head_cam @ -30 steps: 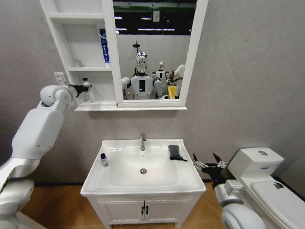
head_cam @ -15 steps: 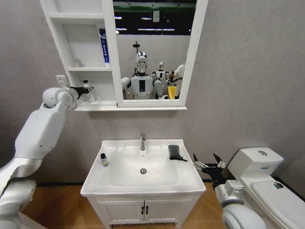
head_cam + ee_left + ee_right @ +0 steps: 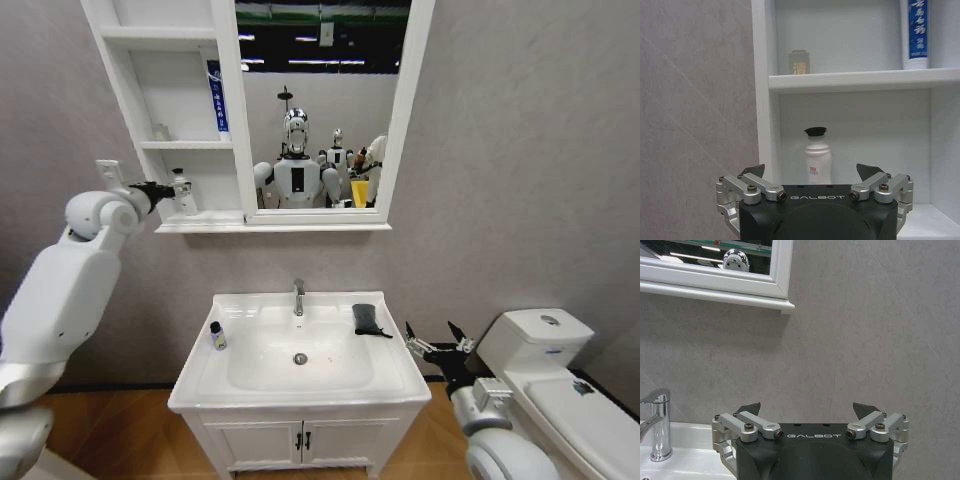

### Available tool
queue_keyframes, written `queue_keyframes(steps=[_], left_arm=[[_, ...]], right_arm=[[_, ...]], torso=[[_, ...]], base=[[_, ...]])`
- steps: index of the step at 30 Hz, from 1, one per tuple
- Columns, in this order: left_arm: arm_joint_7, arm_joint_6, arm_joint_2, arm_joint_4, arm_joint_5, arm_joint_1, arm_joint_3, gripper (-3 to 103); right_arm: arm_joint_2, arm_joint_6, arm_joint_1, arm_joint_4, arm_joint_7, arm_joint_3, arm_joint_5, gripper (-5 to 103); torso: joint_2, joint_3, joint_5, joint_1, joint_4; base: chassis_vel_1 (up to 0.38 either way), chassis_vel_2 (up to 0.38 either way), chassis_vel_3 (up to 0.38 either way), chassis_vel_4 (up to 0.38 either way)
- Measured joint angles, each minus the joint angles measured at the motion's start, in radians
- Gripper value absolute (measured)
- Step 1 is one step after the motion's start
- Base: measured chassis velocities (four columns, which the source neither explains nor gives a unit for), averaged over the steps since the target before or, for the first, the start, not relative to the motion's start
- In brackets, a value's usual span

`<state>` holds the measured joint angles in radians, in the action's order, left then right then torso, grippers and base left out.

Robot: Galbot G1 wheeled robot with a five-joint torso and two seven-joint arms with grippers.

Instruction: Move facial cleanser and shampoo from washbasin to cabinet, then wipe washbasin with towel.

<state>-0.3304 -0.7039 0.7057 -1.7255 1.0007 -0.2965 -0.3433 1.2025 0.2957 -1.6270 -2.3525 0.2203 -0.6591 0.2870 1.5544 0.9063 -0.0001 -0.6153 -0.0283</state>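
Head view, grey wall, white cabinet (image 3: 165,120) holding a white bottle (image 3: 182,192), left gripper (image 3: 150,189) apart beside it, washbasin (image 3: 300,390) with towel (image 3: 367,319), right gripper (image 3: 438,345) apart near the toilet (image 3: 560,380).

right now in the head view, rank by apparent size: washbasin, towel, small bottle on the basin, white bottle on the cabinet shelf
1. washbasin
2. towel
3. white bottle
4. small bottle
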Motion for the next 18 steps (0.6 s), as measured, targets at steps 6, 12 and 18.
queue_keyframes(steps=[6, 12, 18], left_arm=[[-0.063, 0.02, -0.049, -0.2, 0.04, -0.248, -0.108, 100], [-0.017, 0.093, 0.024, -0.302, -0.111, -0.588, -0.264, 100], [0.092, 0.335, 0.198, -0.266, -0.341, -0.76, -0.276, 100]], right_arm=[[0.008, 0.001, 0.004, 0.001, -0.001, 0.012, -0.006, 100], [0.025, -0.001, -0.002, 0.004, -0.003, 0.014, -0.016, 100], [0.036, -0.007, 0.001, 0.009, -0.005, 0.013, -0.021, 100]], torso=[[0.0, 0.0, 0.0002, 0.0, -0.0005], [0.0, 0.0, -0.0003, 0.0, -0.0002], [0.0, 0.0, 0.0002, 0.0, -0.0005]], base=[[0.0, 0.0, 0.0, 0.0], [0.0, 0.0, 0.0, 0.0], [0.0, 0.0, 0.0, 0.0]])
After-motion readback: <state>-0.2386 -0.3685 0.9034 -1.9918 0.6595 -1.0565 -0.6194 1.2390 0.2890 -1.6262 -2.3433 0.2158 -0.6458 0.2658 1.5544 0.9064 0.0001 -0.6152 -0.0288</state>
